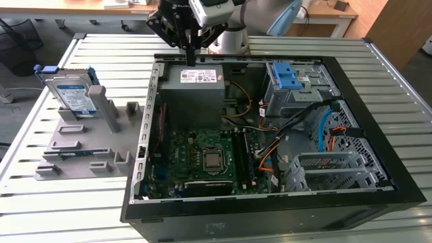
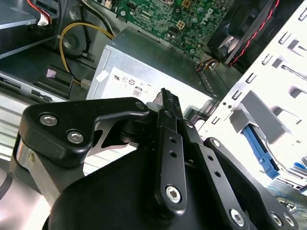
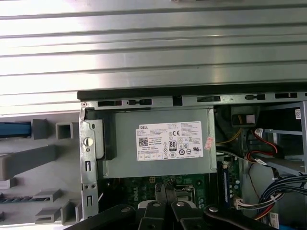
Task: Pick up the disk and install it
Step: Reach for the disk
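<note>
The slatted metal table (image 1: 81, 202) ran across the whole exterior view, and on it my workpiece, the open black computer case (image 1: 378, 197), took up the middle and the exterior view's right. Beside the case, on the exterior view's left, lay the grey holding fixture (image 1: 74, 147) with its upright blocks and slots. Inside the case, in the upper middle of the frame, sat the grey power-supply box (image 1: 199, 98) with its white sticker facing up. The green motherboard (image 1: 202, 162) lay below it in the picture, and the metal drive cage (image 1: 297, 93) with blue plastic latches stood at the upper right of the case. My gripper (image 1: 191, 62) hung at the top centre of the exterior view, over the far wall of the case and just above the power-supply box. In both wrist views my gripper (image 3: 163, 190) (image 2: 165, 96) had its black fingers pressed together with nothing between them, pointing down at that box. The disk (image 1: 73, 96) stood nearly upright in the fixture at the upper left of the exterior view, label showing, blue carrier frame around its edges. It was outside the case and well apart from my gripper.
</note>
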